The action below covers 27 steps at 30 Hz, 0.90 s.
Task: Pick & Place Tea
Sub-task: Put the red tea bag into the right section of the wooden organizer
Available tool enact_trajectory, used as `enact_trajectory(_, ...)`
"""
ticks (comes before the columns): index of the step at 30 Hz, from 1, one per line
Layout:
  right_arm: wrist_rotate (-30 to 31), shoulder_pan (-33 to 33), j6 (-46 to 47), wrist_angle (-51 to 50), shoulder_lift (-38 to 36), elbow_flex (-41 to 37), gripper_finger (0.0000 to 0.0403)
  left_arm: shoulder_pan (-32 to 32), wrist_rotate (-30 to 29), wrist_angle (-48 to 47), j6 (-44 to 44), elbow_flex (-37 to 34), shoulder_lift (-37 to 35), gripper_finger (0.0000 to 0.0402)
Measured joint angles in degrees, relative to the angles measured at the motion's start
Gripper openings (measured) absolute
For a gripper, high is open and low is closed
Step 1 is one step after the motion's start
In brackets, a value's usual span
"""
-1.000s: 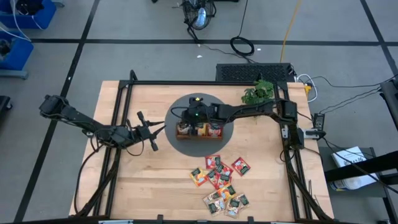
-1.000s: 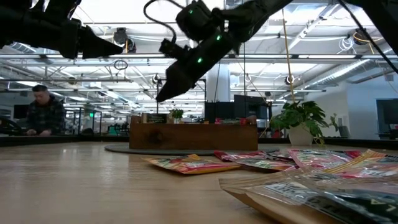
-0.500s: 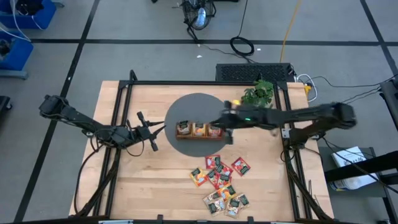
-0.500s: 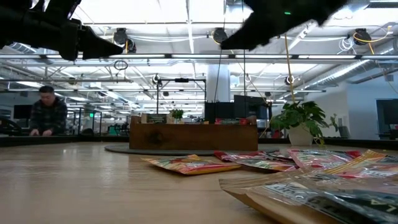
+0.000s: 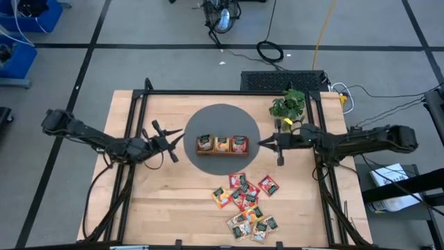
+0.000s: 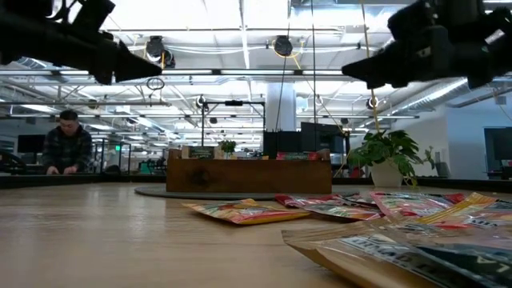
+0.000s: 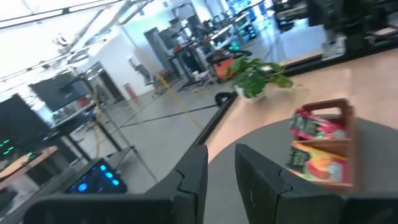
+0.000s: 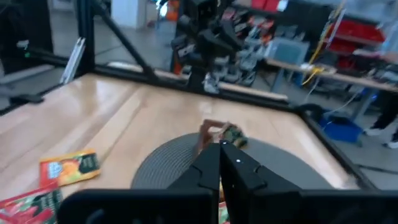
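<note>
The tea sachets (image 5: 246, 201) lie in a loose red, orange and green heap on the wooden table, near its front edge; in the low view the sachets (image 6: 320, 210) lie flat. More sachets stand in the brown wooden tray (image 5: 222, 145), which sits on a round grey mat (image 5: 222, 118). My left gripper (image 5: 179, 139) hovers left of the tray, pointing level at it, its fingers (image 7: 189, 177) a narrow gap apart with nothing between them. My right gripper (image 5: 262, 144) hovers right of the tray, level, and is shut (image 8: 220, 149) on nothing.
A potted plant (image 5: 288, 104) stands at the far right of the table, behind my right arm. Black frame rails (image 5: 132, 167) run along the table's sides. A person (image 6: 68, 148) sits in the room beyond the table. Bare wood lies left of the heap.
My right gripper has drawn back from above the tray toward the table's right edge and has tipped from slanting down to level. The tray and the sachets have kept still.
</note>
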Motion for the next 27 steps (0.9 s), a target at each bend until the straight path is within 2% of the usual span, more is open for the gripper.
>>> enact_trajectory(6, 0.2, -3.7, 0.1, 6.0, -0.7, -5.2, 0.0001, 4.6, 0.0, -0.6, 0.0, 0.0, 0.0, 0.0088)
enact_trajectory(16, 0.1, -5.5, 0.4, 6.1, -0.7, -9.0, 0.0001, 8.5, 0.1, -2.1, -4.5, 0.0, 0.0, 0.0088)
enact_trajectory(21, 0.1, -5.5, -0.3, 5.9, -0.7, -9.2, 0.0002, 9.4, 0.2, -1.4, -3.5, 0.0, 0.0, 0.0088)
enact_trajectory(24, 0.1, -5.5, -0.4, 7.3, -0.7, -9.2, 0.0001, 9.5, 0.5, -1.4, -6.9, 0.0, 0.0, 0.0088)
enact_trajectory(27, 0.1, -5.5, -0.4, 8.8, -0.7, -9.2, 0.0001, 9.4, 3.3, -1.9, -11.1, 0.0, 0.2, 0.0088)
